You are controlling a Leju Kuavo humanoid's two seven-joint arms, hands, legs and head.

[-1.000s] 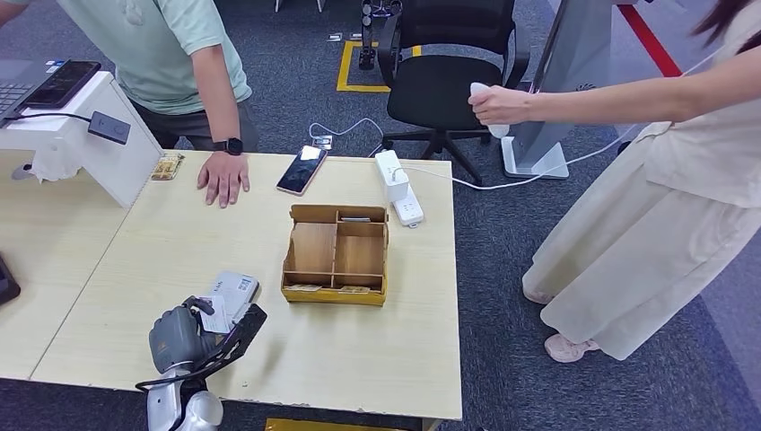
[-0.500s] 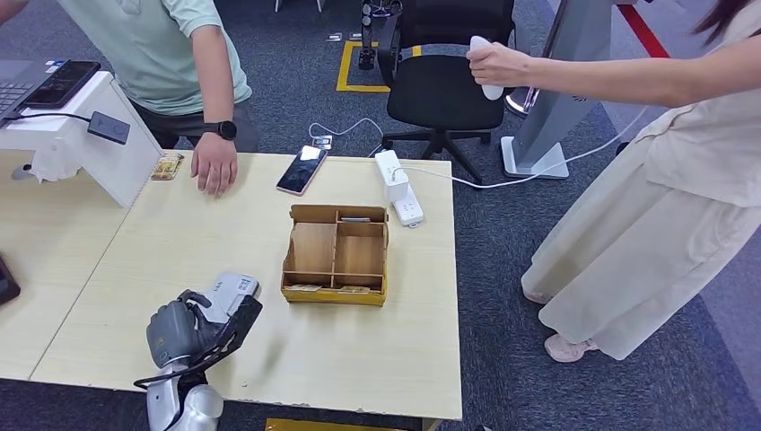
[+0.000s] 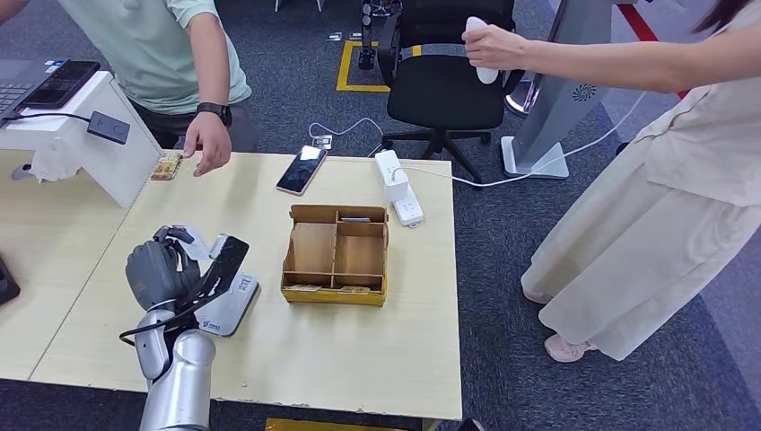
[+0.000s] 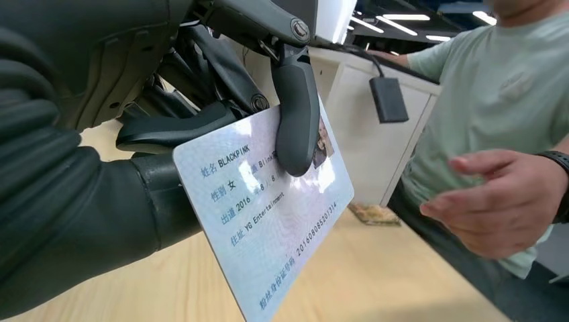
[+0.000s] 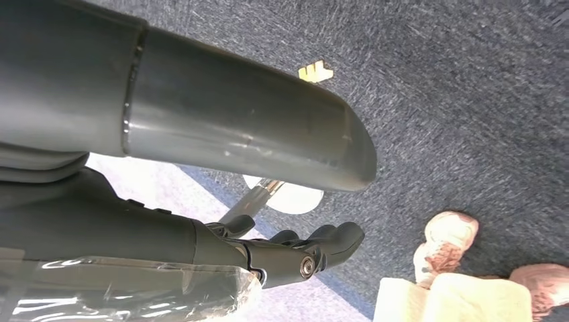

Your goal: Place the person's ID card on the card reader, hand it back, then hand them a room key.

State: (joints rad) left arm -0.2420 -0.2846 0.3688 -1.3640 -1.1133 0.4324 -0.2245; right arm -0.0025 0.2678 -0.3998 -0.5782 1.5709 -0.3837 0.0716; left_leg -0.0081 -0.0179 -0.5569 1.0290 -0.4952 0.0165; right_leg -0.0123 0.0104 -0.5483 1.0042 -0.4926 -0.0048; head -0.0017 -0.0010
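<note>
Over the near-left part of the worktop [image 3: 359, 350], the left robot hand [image 3: 161, 269] has come up off the card reader [image 3: 229, 305] in the last second, with the ID card [image 4: 265, 208] pinched between thumb and finger, so I'd say the scan is done and the hand-back is next. The person's hand [image 3: 206, 142] has lifted off the worktop, fingers open toward it. The right robot hand [image 5: 295, 251] hangs over the floor, fingers loosely apart, holding nothing; no room key is clear in the divided wooden tray [image 3: 336, 256].

The left hand [image 3: 160, 272] is raised with fingers [image 4: 295, 114] pinched closed; the right hand [image 5: 295, 251] hangs with fingers loosely curled.
</note>
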